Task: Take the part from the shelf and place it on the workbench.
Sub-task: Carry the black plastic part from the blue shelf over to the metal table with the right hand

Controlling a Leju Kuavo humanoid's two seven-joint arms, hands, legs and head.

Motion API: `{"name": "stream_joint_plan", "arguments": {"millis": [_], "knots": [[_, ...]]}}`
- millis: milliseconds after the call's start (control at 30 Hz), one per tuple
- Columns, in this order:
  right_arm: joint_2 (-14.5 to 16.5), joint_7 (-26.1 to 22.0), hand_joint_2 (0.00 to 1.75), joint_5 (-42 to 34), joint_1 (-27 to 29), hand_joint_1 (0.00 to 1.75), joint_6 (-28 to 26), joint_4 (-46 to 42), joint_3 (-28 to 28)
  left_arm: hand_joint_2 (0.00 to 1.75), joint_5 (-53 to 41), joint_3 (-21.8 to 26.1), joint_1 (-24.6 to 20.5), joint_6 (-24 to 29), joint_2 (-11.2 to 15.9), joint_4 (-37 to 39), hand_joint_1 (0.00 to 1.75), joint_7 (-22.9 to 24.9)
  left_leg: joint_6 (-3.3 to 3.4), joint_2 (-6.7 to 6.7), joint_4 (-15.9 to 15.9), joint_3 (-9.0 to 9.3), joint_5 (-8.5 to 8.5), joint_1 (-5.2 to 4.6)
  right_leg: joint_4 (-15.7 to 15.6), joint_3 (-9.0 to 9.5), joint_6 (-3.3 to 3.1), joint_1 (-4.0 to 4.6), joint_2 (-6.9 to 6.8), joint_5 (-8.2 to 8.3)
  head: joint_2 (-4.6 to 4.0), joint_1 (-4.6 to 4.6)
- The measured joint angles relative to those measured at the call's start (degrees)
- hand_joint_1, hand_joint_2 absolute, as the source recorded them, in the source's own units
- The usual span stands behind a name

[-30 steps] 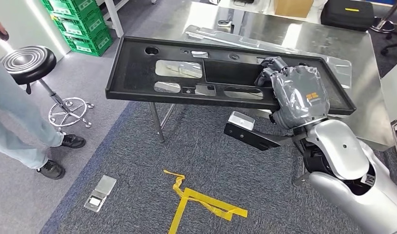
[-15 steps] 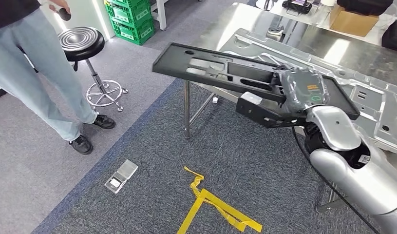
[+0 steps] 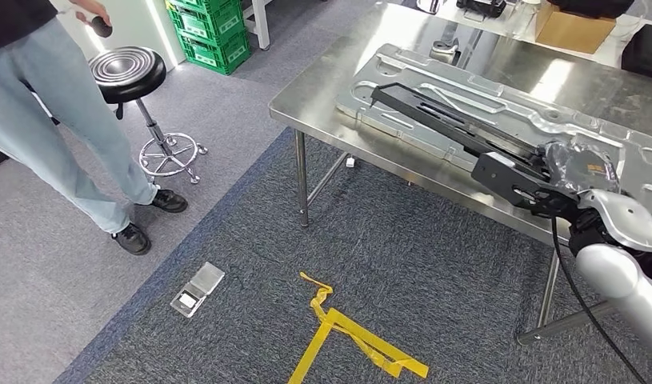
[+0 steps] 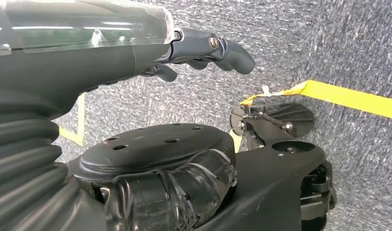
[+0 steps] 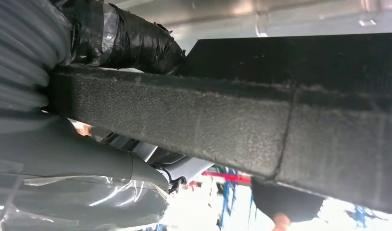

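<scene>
The part (image 3: 442,120) is a long black plastic panel with cut-outs, seen almost edge-on and slanting over the steel workbench (image 3: 322,104). It lies above a silver pressed metal sheet (image 3: 498,88) on the bench; I cannot tell whether they touch. My right hand (image 3: 578,168), under a clear cover, grips the part's near right end. In the right wrist view the part's rough black edge (image 5: 208,120) crosses the picture with the taped thumb (image 5: 131,38) against it. My left hand (image 4: 203,48) hangs over the carpet with loosely bent fingers and holds nothing.
A person in jeans (image 3: 58,104) stands at the left beside a black stool (image 3: 129,72). Green crates (image 3: 214,28) sit behind them. Yellow tape (image 3: 346,336) and a small clear box (image 3: 196,290) lie on the carpet. A cardboard box (image 3: 574,28) stands at the bench's far side.
The view swung round in the first half second. Since then my right hand has carried the part right and away, over the bench, and it has tipped from flat to nearly edge-on.
</scene>
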Motion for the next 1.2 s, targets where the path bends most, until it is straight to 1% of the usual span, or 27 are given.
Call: {"name": "stream_joint_plan", "arguments": {"millis": [100,133,167,200,267,300,333,367,400,433,467,500,567,633,667,700,767,800,833,867,933,967,1000,1033,1133,1167,1200], "knots": [[-0.12,0.00,1.75,-1.24,2.82,1.75,-0.75,0.13,-3.84,1.75,-0.51,-0.10,-0.07,0.17,0.03,0.01,0.00,-0.78,0.83,0.25,-1.27,0.87,0.42,-0.06,-0.73,0.44,0.58,-0.20,0.10,0.12,0.00,-0.02],[-0.22,0.00,1.75,-1.43,3.36,1.75,-1.06,0.11,-4.86,1.75,-0.68,-0.17,-0.12,0.30,-0.03,0.00,0.00,-0.98,1.00,0.49,-2.20,1.46,0.83,0.09,-0.01,0.18,0.82,-0.20,-0.02,-0.43,0.00,0.01],[-0.33,0.00,1.75,-1.53,3.76,1.75,-1.37,0.08,-5.70,1.75,-0.80,-0.24,-0.18,0.42,-0.14,-0.01,0.00,-1.06,1.03,0.81,-3.00,1.96,1.20,0.27,1.92,-0.70,1.09,-0.21,-0.22,-1.62,0.00,0.04],[-0.39,0.00,1.75,-1.61,4.11,1.75,-1.61,0.07,-6.41,1.75,-0.91,-0.30,-0.23,0.52,-0.28,-0.01,0.00,-1.09,1.01,1.15,-3.42,2.25,1.37,0.39,5.16,-2.30,1.38,-0.31,-0.48,-3.36,0.00,0.10],[-0.46,0.00,1.75,-1.68,4.88,1.75,-1.86,0.05,-7.34,1.75,-1.00,-0.37,-0.25,0.59,-0.58,-0.01,0.00,-1.09,0.94,1.90,-3.48,2.32,1.28,0.55,13.00,-6.39,2.10,-0.66,-0.65,-6.71,0.00,0.10],[-0.48,-0.01,1.75,-1.69,5.42,1.75,-1.90,0.05,-7.68,1.75,-1.01,-0.40,-0.24,0.60,-0.74,-0.01,0.00,-1.09,0.77,2.25,-3.35,2.32,1.13,0.71,15.21,-7.64,2.47,-0.91,-0.71,-7.11,0.00,0.10],[-0.48,-0.01,1.75,-1.69,5.90,1.75,-1.92,0.05,-7.97,1.75,-1.02,-0.43,-0.24,0.60,-0.90,-0.01,0.00,-1.09,0.49,2.58,-3.12,2.31,0.92,0.91,15.12,-7.75,2.87,-1.20,-0.83,-6.33,0.00,0.10],[-0.49,-0.02,1.75,-1.69,6.23,1.75,-1.92,0.05,-8.28,1.75,-1.03,-0.46,-0.25,0.60,-1.04,-0.01,0.00,-1.09,0.11,2.89,-2.73,2.27,0.61,1.19,12.66,-6.62,3.31,-1.54,-1.07,-4.57,0.00,0.10],[-0.49,-0.02,1.75,-1.69,6.41,1.75,-1.95,0.05,-8.60,1.75,-1.04,-0.50,-0.28,0.60,-1.17,-0.01,0.00,-1.09,-0.37,3.16,-2.17,2.20,0.21,1.42,8.54,-4.52,3.80,-1.92,-1.52,-2.41,0.00,0.11],[-0.47,-0.02,1.75,-1.69,6.47,1.75,-2.02,0.05,-8.94,1.75,-1.06,-0.54,-0.33,0.61,-1.21,0.03,0.00,-1.07,-0.92,3.37,-1.51,2.05,-0.28,1.53,4.74,-2.57,4.15,-2.11,-1.90,-0.88,0.00,0.16],[-0.46,-0.03,1.75,-1.72,6.54,1.75,-2.09,0.00,-9.31,1.75,-1.08,-0.58,-0.38,0.63,-1.21,0.08,0.00,-0.98,-1.44,3.55,-0.90,1.92,-0.76,1.54,2.00,-1.17,3.96,-2.25,-1.99,0.06,0.00,0.16],[-0.45,-0.04,1.75,-1.75,6.68,1.75,-2.16,-0.06,-9.68,1.75,-1.10,-0.64,-0.43,0.63,-1.16,0.11,0.00,-0.82,-1.89,3.68,-0.50,1.83,-1.10,1.47,0.71,-0.51,3.51,-2.27,-1.97,0.33,0.00,0.15],[-0.43,-0.09,1.75,-1.81,7.09,1.75,-2.22,-0.27,-10.17,1.75,-1.12,-0.80,-0.47,0.63,-1.07,0.15,0.00,-0.41,-2.48,3.88,-0.35,1.87,-1.36,1.41,0.89,-0.70,2.00,-2.18,-1.42,0.15,0.00,0.06],[-0.40,-0.11,1.75,-1.80,7.38,1.75,-2.31,-0.56,-10.41,1.75,-1.12,-0.91,-0.51,0.63,-1.03,0.15,0.00,-0.15,-2.86,4.24,0.54,1.65,-2.13,1.48,1.09,-0.76,1.08,-2.19,-1.29,0.17,0.00,-0.02],[-0.39,-0.11,1.75,-1.78,7.44,1.75,-2.40,-0.79,-10.59,1.75,-1.12,-0.92,-0.57,0.64,-1.02,0.15,0.00,-0.10,-2.98,4.43,2.53,0.82,-3.38,1.49,1.06,-0.73,0.72,-2.19,-1.25,0.23,0.00,-0.07],[-0.39,-0.12,1.75,-1.74,7.47,1.75,-2.53,-1.00,-10.77,1.75,-1.12,-0.92,-0.64,0.67,-1.01,0.15,0.00,-0.08,-2.98,4.58,5.86,-0.72,-5.17,1.46,1.05,-0.70,0.47,-2.11,-1.24,0.24,0.00,-0.11],[-0.28,-0.14,1.75,-1.62,7.53,1.75,-2.74,-1.32,-11.02,1.75,-1.12,-0.92,-0.76,0.74,-0.99,0.15,0.00,-0.11,-2.82,4.65,14.31,-4.92,-8.70,1.38,1.05,-0.67,0.14,-1.79,-1.23,0.16,0.00,-0.13],[-0.16,-0.14,1.75,-1.52,7.58,1.75,-2.79,-1.45,-11.04,1.75,-1.12,-0.92,-0.80,0.80,-0.99,0.15,0.00,-0.17,-2.62,4.65,17.15,-6.45,-9.36,1.30,1.05,-0.64,0.04,-1.60,-1.22,0.10,0.00,-0.13],[-0.01,-0.15,1.75,-1.41,7.62,1.75,-2.80,-1.64,-11.03,1.75,-1.12,-0.93,-0.86,0.86,-0.99,0.14,0.00,-0.29,-2.33,4.64,17.81,-6.97,-8.91,1.18,1.05,-0.58,-0.06,-1.42,-1.21,0.03,0.00,-0.13],[0.18,-0.18,1.75,-1.27,7.63,1.75,-2.81,-1.91,-11.02,1.75,-1.12,-0.94,-0.92,0.96,-0.99,0.14,0.00,-0.41,-1.90,4.64,16.12,-6.36,-7.43,0.99,1.05,-0.48,-0.13,-1.23,-1.19,-0.02,0.00,-0.14],[0.55,-0.23,1.75,-1.07,7.36,1.75,-3.07,-2.67,-10.83,1.75,-1.12,-0.95,-1.01,1.18,-0.91,0.13,0.00,-0.71,-0.56,4.61,8.26,-2.83,-3.32,0.31,1.04,-0.27,-0.18,-0.94,-1.12,-0.15,0.00,-0.11],[0.76,-0.26,1.75,-1.05,7.07,1.75,-3.38,-3.07,-10.59,1.75,-1.12,-0.95,-1.04,1.33,-0.83,0.14,0.00,-0.79,0.03,4.65,4.50,-1.09,-1.91,-0.03,1.07,-0.24,-0.09,-0.80,-1.05,-0.24,0.00,-0.09],[0.98,-0.28,1.75,-1.12,6.73,1.75,-3.77,-3.45,-10.22,1.75,-1.12,-0.95,-1.08,1.45,-0.75,0.14,0.00,-0.85,0.38,4.68,2.03,0.05,-1.18,-0.33,1.07,-0.25,0.09,-0.74,-1.01,-0.29,0.00,-0.08],[1.25,-0.28,1.75,-1.21,6.39,1.75,-4.15,-3.79,-9.73,1.75,-1.12,-0.95,-1.11,1.55,-0.68,0.13,0.00,-0.86,0.35,4.71,0.80,0.55,-0.99,-0.47,1.19,-0.32,0.26,-0.68,-1.00,-0.42,0.00,-0.07],[2.19,-0.38,1.75,-1.11,5.02,1.75,-4.55,-4.84,-7.65,1.75,-1.12,-0.95,-1.16,1.60,-0.92,0.04,0.00,-0.75,-1.04,4.47,0.31,0.46,-0.73,-0.39,1.27,-0.45,-0.16,-0.64,-1.18,-0.45,0.00,-0.02],[2.58,-0.48,1.75,-0.93,4.28,1.75,-4.55,-5.18,-6.81,1.75,-1.12,-0.95,-1.19,1.64,-1.07,0.02,0.00,-0.65,-1.21,4.37,0.32,0.36,-0.69,-0.39,1.09,-0.45,-0.29,-0.67,-1.24,-0.33,0.00,-0.02],[2.99,-0.60,1.75,-0.72,3.50,1.75,-4.55,-5.50,-5.99,1.75,-1.12,-0.95,-1.22,1.68,-1.23,0.02,0.00,-0.55,-1.07,4.30,0.33,0.27,-0.63,-0.40,0.92,-0.44,-0.16,-0.67,-1.30,-0.24,0.00,-0.02]]}}
